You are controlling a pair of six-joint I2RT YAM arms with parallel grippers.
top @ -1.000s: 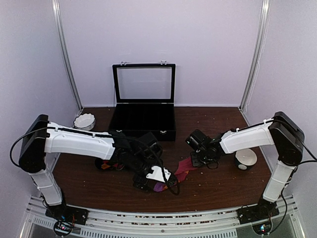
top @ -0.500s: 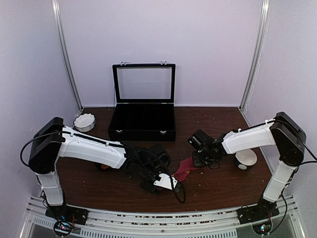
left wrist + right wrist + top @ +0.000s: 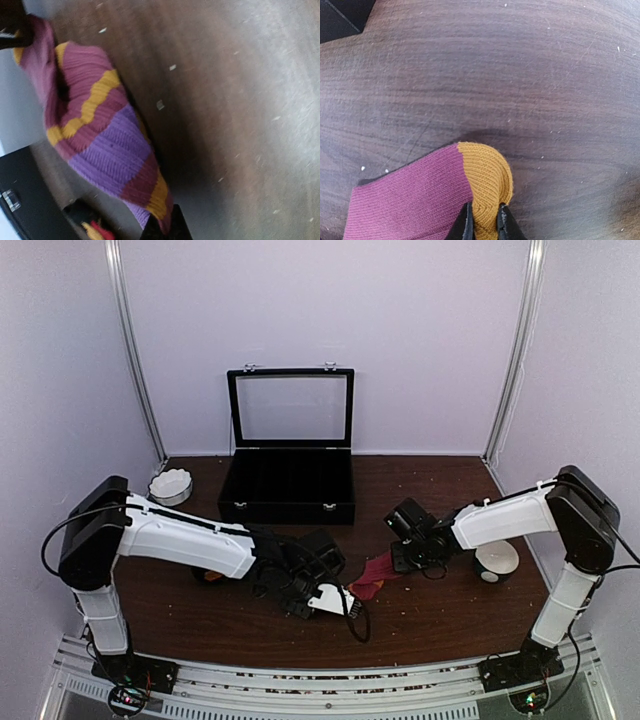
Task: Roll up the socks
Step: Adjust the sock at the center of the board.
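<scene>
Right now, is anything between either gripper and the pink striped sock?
Nothing visible. The right gripper pinches the pink striped sock at its orange toe, and the left gripper is shut on the edge by its purple band.

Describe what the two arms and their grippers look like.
Both the left arm and right arm have white shell links between bulky black joints, with thin black cables looping alongside. The left gripper and right gripper end in slim black fingers; the left's body carries a white plate. No markings are legible.
</scene>
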